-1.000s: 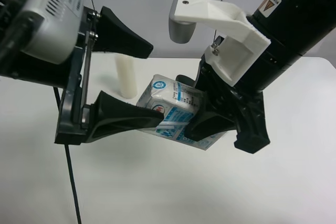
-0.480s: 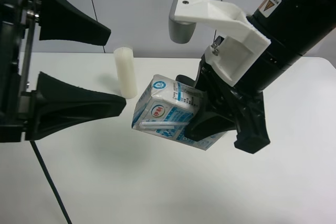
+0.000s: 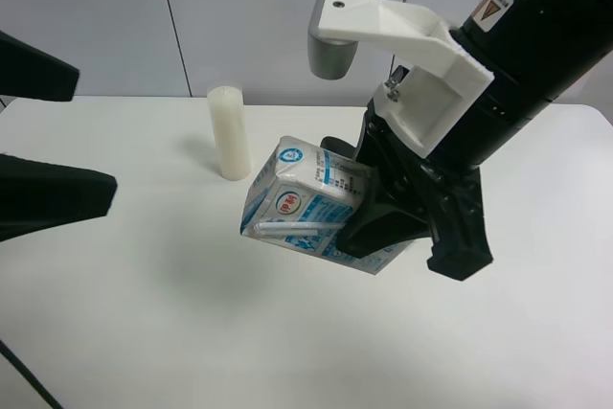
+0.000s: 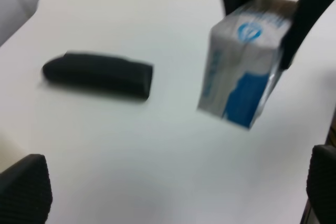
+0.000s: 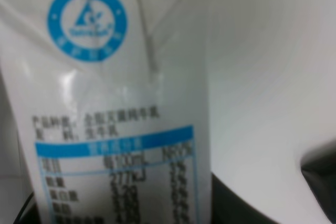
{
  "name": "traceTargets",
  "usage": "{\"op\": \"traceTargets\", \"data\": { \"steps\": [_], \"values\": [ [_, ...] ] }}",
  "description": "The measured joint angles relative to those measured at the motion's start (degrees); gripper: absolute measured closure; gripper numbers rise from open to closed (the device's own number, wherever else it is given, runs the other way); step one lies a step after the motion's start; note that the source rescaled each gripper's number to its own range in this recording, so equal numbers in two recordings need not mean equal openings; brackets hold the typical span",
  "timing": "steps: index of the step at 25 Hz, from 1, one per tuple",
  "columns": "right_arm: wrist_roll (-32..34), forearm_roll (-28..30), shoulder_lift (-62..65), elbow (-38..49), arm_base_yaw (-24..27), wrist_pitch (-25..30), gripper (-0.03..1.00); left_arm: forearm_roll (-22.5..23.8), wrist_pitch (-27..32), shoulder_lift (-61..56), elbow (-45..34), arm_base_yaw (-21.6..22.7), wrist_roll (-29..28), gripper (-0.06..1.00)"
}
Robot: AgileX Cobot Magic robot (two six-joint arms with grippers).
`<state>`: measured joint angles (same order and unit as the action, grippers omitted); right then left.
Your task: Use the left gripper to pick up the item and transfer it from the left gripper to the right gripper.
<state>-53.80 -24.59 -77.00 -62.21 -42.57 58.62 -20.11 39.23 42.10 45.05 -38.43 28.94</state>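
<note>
The item, a white and light-blue drink carton [image 3: 305, 206] with its straw on the side, hangs tilted above the table, held by my right gripper [image 3: 369, 200], the one with the white bracket. It fills much of the right wrist view [image 5: 105, 103]. My left gripper [image 3: 94, 136] is open and empty at the exterior high view's left edge, well apart from the carton. In the left wrist view the carton [image 4: 241, 82] sits between the right gripper's black fingers [image 4: 310, 9], with my open left gripper [image 4: 173, 192] back from it.
A tall white candle [image 3: 230, 131] stands upright on the white table [image 3: 239, 332] behind the carton. A dark oblong pouch [image 4: 100, 74] lies flat on the table in the left wrist view.
The left gripper has drawn back to the exterior high view's left, open, away from the carton. The carton and the right gripper have stayed still.
</note>
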Motion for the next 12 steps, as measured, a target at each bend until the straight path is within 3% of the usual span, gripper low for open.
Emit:
{"op": "traceTargets", "data": {
  "steps": [6, 12],
  "values": [
    [0.05, 0.0, 0.0, 0.0, 0.0, 0.0, 0.97, 11.85, 6.9, -5.49, 0.0, 0.0, -15.74, -0.05],
    [0.05, 0.0, 0.0, 0.0, 0.0, 0.0, 0.97, 15.47, 15.44, -10.97, 0.0, 0.0, -20.71, -0.05]
  ]
}}
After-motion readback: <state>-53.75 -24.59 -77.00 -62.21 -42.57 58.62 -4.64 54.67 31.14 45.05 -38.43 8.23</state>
